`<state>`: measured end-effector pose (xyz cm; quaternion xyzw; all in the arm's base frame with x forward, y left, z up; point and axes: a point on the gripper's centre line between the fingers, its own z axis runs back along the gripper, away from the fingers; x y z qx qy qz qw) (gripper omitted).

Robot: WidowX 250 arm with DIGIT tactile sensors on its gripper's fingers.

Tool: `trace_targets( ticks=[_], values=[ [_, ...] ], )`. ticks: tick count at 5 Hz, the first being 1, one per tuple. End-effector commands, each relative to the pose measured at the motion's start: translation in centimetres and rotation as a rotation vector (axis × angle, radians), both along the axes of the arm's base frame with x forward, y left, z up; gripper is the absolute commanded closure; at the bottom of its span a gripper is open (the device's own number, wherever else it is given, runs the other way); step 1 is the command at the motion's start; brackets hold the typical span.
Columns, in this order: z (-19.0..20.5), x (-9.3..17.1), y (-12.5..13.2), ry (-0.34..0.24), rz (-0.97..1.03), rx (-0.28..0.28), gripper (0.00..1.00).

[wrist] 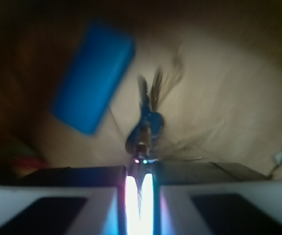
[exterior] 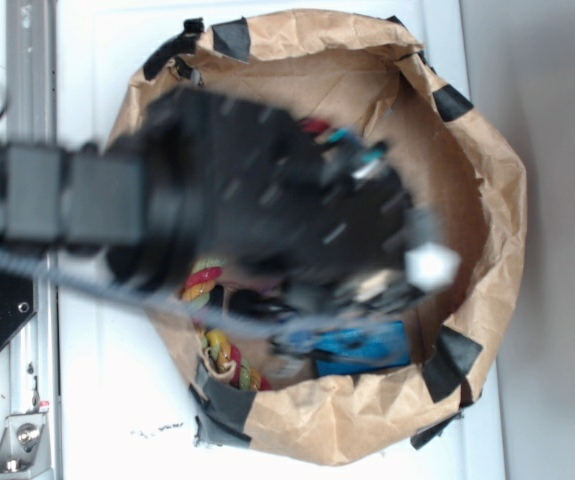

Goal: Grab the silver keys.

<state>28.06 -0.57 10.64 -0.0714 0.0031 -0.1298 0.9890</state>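
In the wrist view the gripper [wrist: 140,188] has its jaws drawn nearly together, pinching the keys [wrist: 145,125], which stick out just ahead of the fingertips, blurred, above the bag's brown paper floor. A blue block [wrist: 92,76] lies to their left. From outside, the arm [exterior: 217,200] fills the paper bag [exterior: 487,200], hiding the keys.

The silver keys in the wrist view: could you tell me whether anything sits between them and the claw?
Nothing visible does. The claw is nearly shut, and the silver keys hang blurred right at its tips, apparently already pinched. The blue block lies off to the left on the paper bag's floor, clear of them.
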Motion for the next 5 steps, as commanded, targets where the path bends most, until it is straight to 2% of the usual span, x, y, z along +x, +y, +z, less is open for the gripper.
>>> trace_targets(
  ticks=[1, 2, 3, 4, 5],
  values=[
    [11.2, 0.5, 2.8, -0.061, 0.042, -0.236, 1.0],
    [12.3, -0.7, 2.2, -0.098, -0.011, -0.197, 1.0],
    [11.9, -1.9, 1.9, -0.127, -0.083, -0.193, 1.0],
    [10.9, -3.0, 1.7, -0.215, -0.114, -0.126, 1.0],
    [9.6, -1.9, 1.3, -0.338, -0.014, -0.04, 1.0]
  ],
)
